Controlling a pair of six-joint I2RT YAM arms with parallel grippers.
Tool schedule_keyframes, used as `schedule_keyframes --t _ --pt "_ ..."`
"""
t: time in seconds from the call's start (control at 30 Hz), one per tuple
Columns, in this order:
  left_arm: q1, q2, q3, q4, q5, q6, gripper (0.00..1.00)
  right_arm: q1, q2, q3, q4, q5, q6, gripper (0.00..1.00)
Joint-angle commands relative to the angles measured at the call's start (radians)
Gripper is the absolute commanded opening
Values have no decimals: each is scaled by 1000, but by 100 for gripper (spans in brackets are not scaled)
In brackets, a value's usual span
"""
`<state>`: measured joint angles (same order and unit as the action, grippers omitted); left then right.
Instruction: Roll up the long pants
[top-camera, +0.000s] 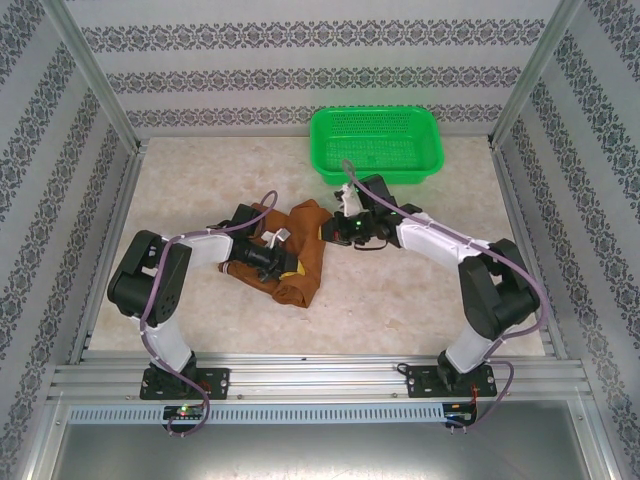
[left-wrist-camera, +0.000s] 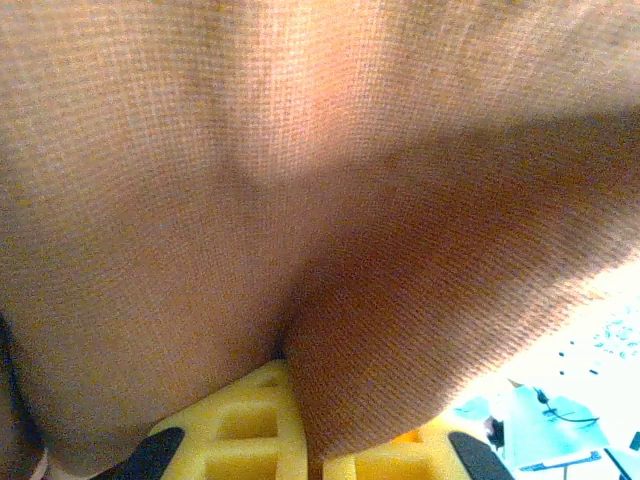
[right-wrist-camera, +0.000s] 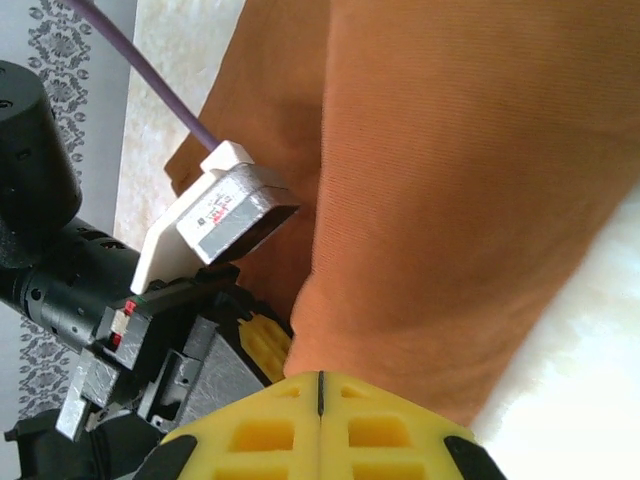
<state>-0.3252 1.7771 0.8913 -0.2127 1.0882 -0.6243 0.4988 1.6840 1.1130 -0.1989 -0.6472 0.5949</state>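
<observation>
Top external: the long pants (top-camera: 300, 255) lie bunched mid-bench, long axis far-to-near, left claw (top-camera: 283, 263) grasping a fold, right claw (top-camera: 343, 229) clenched on their right side.

We see green basket (top-camera: 380, 172) at far side of pale counter (top-camera: 400, 300), open side up. We see grey patterned walls (top-camera: 300, 60) around counter, metal rail (top-camera: 320, 378) at near edge.

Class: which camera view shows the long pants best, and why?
Top external: the long pants lie bunched on the table, most of their outline visible. Left wrist gives close, blurred cloth; right wrist, one folded edge.
</observation>
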Motion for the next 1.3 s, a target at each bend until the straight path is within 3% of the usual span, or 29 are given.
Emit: schedule_keyframes --t 0.0,0.33,0.43,0.5,0.6,0.7,0.83,0.93,0.97,1.17,1.27 --pt "24 46 -5 -89 -96 66 0 24 46 78 16 -48 -23 0" --pt "61 58 11 -154 -86 158 0 50 381 205 85 -115 19 0" --pt "59 13 43 -229 -146 234 9 57 463 235 93 -121 44 0" --pt "57 -68 59 -250 -207 259 22 61 482 238 96 -112 47 0" --pt "28 -263 80 -282 -385 302 36 61 504 249 77 -104 42 0" --pt "-31 -443 106 -351 -660 352 43 60 522 260 64 -108 45 0" --pt "-227 -578 108 -383 -995 425 54 60 521 255 63 -108 51 0" --pt "-374 -520 150 -421 -1153 447 55 59 513 244 70 -106 57 0" --pt "-424 -481 172 -440 -1212 455 59 59 509 240 69 -103 58 0" --pt "-726 -244 283 -446 -1662 555 61 54 497 195 100 -98 78 0" --pt "-785 -112 356 -484 -1742 580 63 47 489 177 110 -96 86 0"
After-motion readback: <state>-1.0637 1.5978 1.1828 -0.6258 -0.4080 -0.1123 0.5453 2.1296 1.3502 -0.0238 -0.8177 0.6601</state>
